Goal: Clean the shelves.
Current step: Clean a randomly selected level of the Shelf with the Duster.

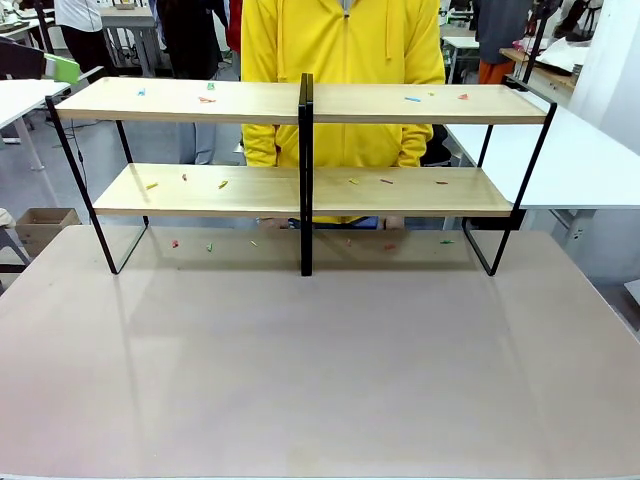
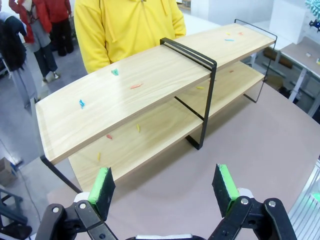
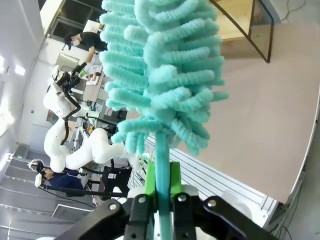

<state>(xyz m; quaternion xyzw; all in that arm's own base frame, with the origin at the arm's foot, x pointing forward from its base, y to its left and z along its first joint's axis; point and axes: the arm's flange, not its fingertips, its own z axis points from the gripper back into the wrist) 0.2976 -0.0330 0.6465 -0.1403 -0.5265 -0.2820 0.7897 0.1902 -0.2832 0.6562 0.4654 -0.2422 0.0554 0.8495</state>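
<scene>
The shelves (image 1: 250, 100) stand across the far half of the table, two light-wood boards on a black frame with a centre post (image 1: 306, 170). Small coloured scraps (image 1: 206, 99) lie scattered on both boards and on the table under them. From the left wrist the shelves (image 2: 125, 95) lie ahead, and my left gripper (image 2: 165, 187) hovers open above the table in front of them, holding nothing. My right gripper (image 3: 162, 182) is shut on the handle of a teal fluffy duster (image 3: 160, 65), whose head rises in front of the camera. One end of the shelves (image 3: 245, 20) lies beyond it.
A person in a yellow hoodie (image 1: 340, 50) stands behind the shelves at the far side. The pinkish table top (image 1: 320, 370) stretches bare toward me. White tables (image 1: 590, 160) flank the right and left, and a cardboard box (image 1: 40, 225) sits on the floor at left.
</scene>
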